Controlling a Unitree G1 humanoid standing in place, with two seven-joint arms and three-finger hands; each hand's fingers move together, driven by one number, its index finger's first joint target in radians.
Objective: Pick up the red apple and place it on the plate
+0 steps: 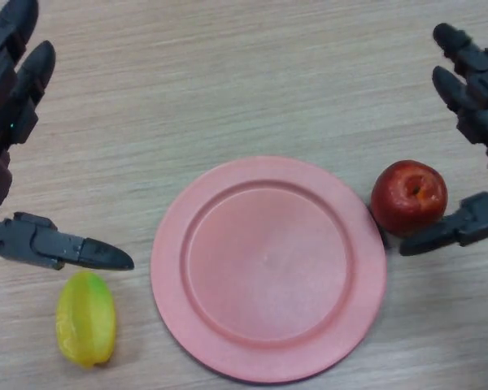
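A red apple [408, 197] rests on the wooden table, just off the right rim of a pink plate [268, 268]. My right hand [478, 122] comes in from the right edge with its fingers straight above and right of the apple. Its thumb [455, 227] hovers above the apple's lower right side, not touching it. The hand is open and not closed round the fruit. My left hand [16, 130] hovers open at the left edge, its thumb [65, 248] pointing right above a yellow fruit.
A yellow-green starfruit [85, 318] lies at the lower left, below the left thumb and left of the plate. Bare wood tabletop [244, 73] stretches across the far side between the two hands.
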